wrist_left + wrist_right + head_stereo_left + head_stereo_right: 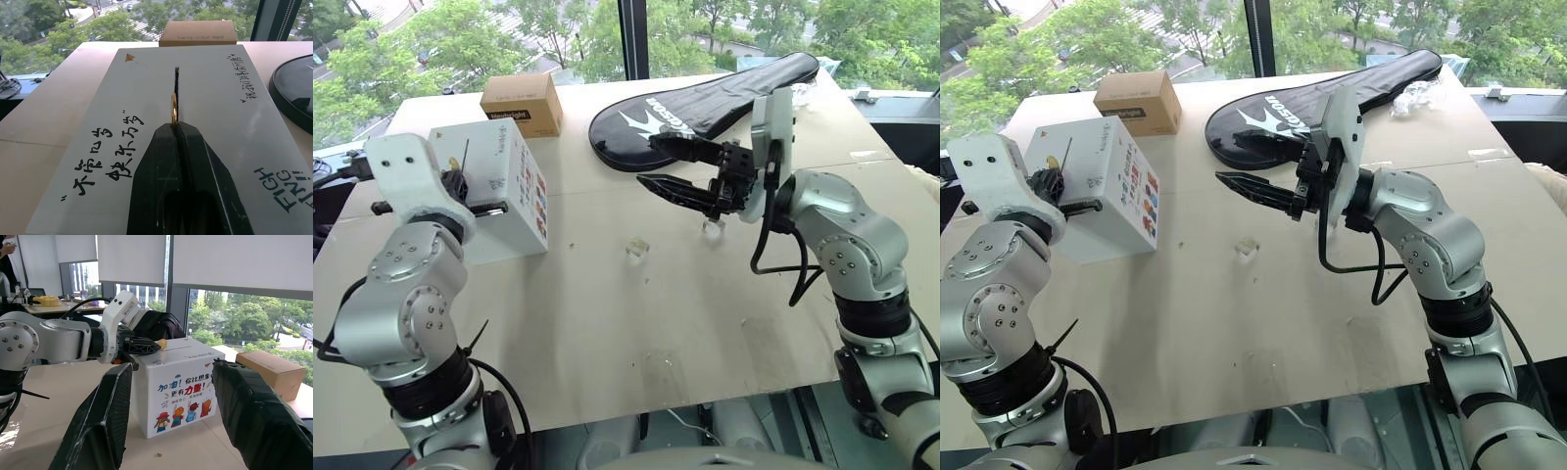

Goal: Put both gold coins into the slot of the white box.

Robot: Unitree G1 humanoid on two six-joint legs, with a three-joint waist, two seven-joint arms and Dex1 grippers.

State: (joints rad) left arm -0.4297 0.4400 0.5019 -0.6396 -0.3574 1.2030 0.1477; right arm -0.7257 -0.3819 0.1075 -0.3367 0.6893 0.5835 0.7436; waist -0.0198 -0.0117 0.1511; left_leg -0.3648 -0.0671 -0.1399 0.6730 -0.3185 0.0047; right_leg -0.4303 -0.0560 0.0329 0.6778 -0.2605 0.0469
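Pinched edge-on between the pressed-together fingers of the left gripper [175, 128], one gold coin [173, 108] stands upright at the near end of the slot [176, 90] in the white box's [205, 122] top face. Out over the desk [636, 333], the right gripper [677, 168] hangs spread and empty, well apart from the box.
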